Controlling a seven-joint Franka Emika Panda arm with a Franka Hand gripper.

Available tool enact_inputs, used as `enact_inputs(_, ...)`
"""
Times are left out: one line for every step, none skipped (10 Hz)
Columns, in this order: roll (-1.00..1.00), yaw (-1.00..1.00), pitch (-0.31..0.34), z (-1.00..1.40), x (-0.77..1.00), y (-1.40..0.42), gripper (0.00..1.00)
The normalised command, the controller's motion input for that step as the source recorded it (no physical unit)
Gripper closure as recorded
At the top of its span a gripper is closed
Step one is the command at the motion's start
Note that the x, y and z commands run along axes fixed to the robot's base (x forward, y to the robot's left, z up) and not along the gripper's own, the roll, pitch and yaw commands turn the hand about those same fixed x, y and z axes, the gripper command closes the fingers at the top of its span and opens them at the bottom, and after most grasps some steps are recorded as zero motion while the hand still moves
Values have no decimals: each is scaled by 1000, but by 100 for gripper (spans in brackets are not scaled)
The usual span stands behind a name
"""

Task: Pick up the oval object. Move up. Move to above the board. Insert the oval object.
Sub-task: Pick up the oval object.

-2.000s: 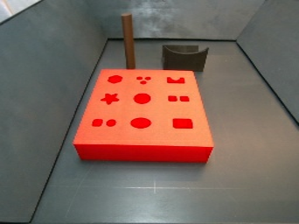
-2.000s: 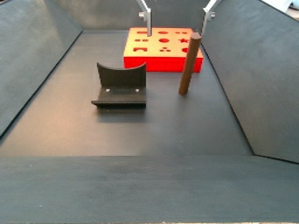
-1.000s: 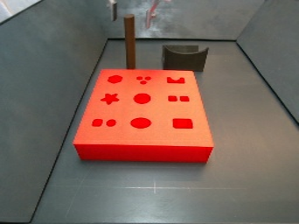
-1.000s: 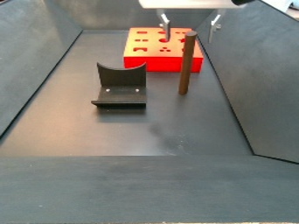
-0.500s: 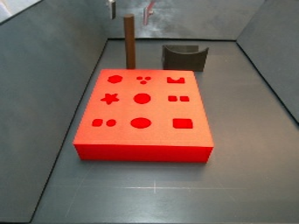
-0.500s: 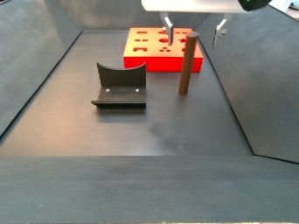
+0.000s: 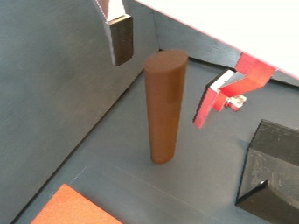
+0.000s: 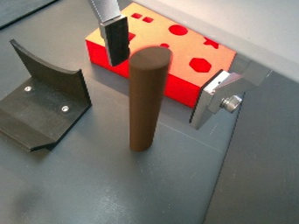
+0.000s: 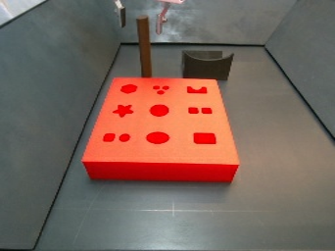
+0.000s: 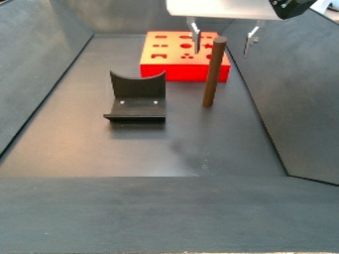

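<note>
While one oval object (image 8: 145,101) stands upright, one hand (image 8: 165,74) straddles it, fingers apart.

A lab test cell, by the look of it: bare grey floor (image 10: 172,149), slanted grey walls (image 10: 40,69), the gripper (image 10: 223,38) hanging over a brown dowel near a red board (image 9: 160,127) beside a bolted dark fixture (image 10: 135,97).
</note>
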Motion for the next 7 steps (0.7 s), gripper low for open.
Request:
enact_inputs(0,0,0,0,0,0,100)
enact_inputs(0,0,0,0,0,0,100)
enact_inputs(0,0,0,0,0,0,100)
enact_inputs(0,0,0,0,0,0,100)
enact_inputs(0,0,0,0,0,0,100)
enact_inputs(0,0,0,0,0,0,100)
enact_inputs(0,0,0,0,0,0,100)
